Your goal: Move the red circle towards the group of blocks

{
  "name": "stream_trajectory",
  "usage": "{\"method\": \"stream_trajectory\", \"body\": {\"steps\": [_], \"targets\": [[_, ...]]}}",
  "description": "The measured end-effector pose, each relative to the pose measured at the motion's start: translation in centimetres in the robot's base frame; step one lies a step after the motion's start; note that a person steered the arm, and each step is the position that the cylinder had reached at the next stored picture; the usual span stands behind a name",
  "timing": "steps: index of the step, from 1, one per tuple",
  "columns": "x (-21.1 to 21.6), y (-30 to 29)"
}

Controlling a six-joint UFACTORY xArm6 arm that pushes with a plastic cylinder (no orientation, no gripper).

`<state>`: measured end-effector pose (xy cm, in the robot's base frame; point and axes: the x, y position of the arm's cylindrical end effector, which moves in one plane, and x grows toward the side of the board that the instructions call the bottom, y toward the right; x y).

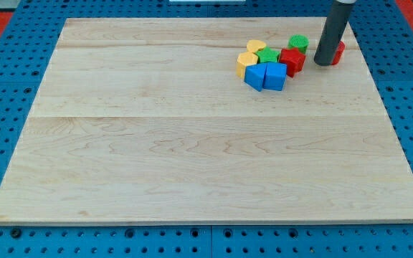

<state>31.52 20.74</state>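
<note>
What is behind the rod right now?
Behind my tip a red circle peeks out on the view's right, mostly covered by the rod; its shape and contact can't be confirmed.

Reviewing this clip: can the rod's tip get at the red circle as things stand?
Probably yes: my tip stands right in front of the red circle, hiding most of it, with nothing between them. Whether they actually touch cannot be told.

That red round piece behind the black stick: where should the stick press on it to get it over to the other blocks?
There is no grip here, only pushing. My tip stands in front of the red circle, hiding most of it. The group, nearest the red block, lies toward the view's left, so I would probably press its right-hand side, pushing left.
</note>
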Motion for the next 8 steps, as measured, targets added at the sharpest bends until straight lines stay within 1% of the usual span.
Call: {"method": "stream_trajectory", "body": {"steps": [1, 2, 3, 4, 5, 6, 8], "targets": [[1.0, 0.3], [1.3, 3.0], [0.4, 5.9], [-0.4, 4.4], [-0.7, 1.3], [-1.4, 0.4], [-4.8, 0.4]]}}
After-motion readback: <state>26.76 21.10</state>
